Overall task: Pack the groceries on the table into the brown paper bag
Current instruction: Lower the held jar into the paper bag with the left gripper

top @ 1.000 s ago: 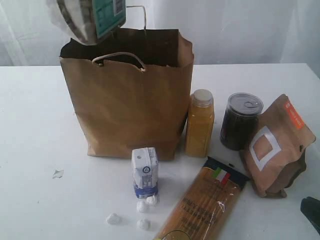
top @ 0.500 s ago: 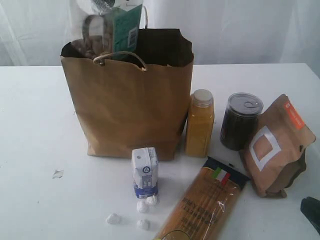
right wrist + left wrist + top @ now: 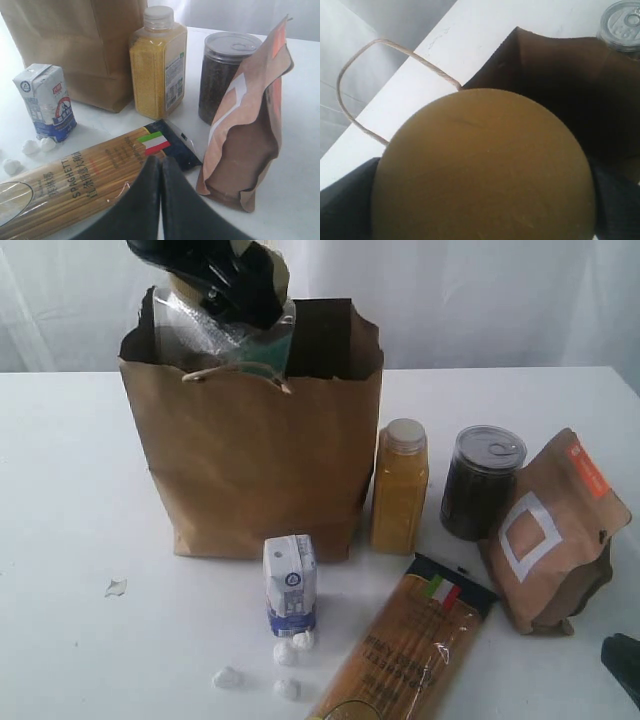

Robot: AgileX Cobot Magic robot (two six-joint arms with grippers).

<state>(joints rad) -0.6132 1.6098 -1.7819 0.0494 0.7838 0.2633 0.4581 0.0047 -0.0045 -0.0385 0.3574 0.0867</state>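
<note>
The brown paper bag stands open on the table. My left gripper holds the clear tan-lidded jar, which sits partly inside the bag's mouth at its left side. The jar's tan lid fills the left wrist view, above the bag's dark inside. In front of the bag are the white-blue carton and small white lumps. To the right stand the yellow-orange bottle, the dark can, the brown pouch and the spaghetti packet. My right gripper is shut and empty, above the table in front of the brown pouch.
A small white scrap lies on the table left of the bag. A white curtain hangs behind. The bag's rear handle loops out over the table. The right arm's dark tip shows at the near right corner.
The jar has come down from above the bag's left rim into the bag's mouth, and the left gripper has dropped into view. The right arm and the other groceries have not moved.
</note>
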